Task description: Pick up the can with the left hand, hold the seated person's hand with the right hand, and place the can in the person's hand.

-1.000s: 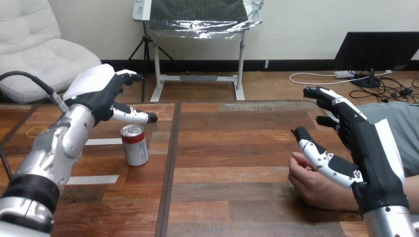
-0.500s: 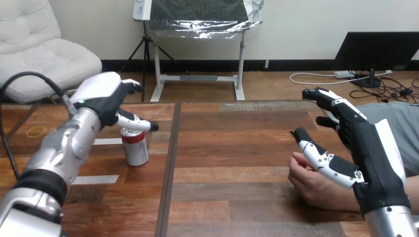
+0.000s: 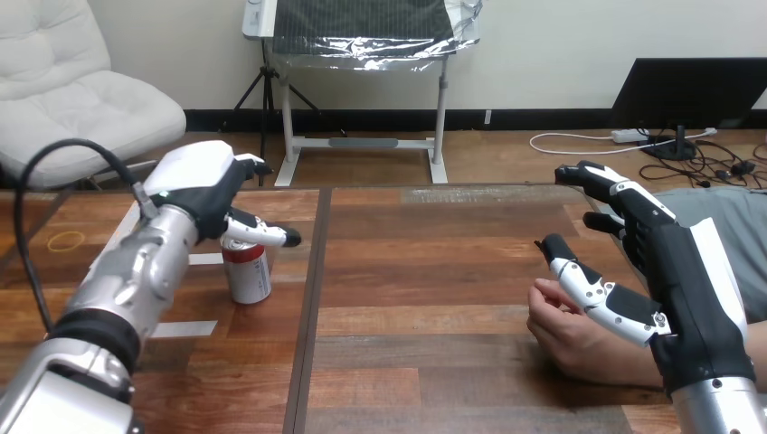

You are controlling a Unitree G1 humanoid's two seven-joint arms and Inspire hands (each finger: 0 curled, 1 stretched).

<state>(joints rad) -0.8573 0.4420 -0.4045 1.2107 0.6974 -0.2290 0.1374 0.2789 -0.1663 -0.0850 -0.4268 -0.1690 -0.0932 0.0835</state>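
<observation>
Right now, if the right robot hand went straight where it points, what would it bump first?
Probably nothing: the right robot hand points away and leftward over bare table, toward its far edge. The person's hand lies lower, beneath the thumb, not ahead. Height is hard to judge.

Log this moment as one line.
left hand open over can, no grasp | right hand open above person's hand, no clasp | can upright on table
</observation>
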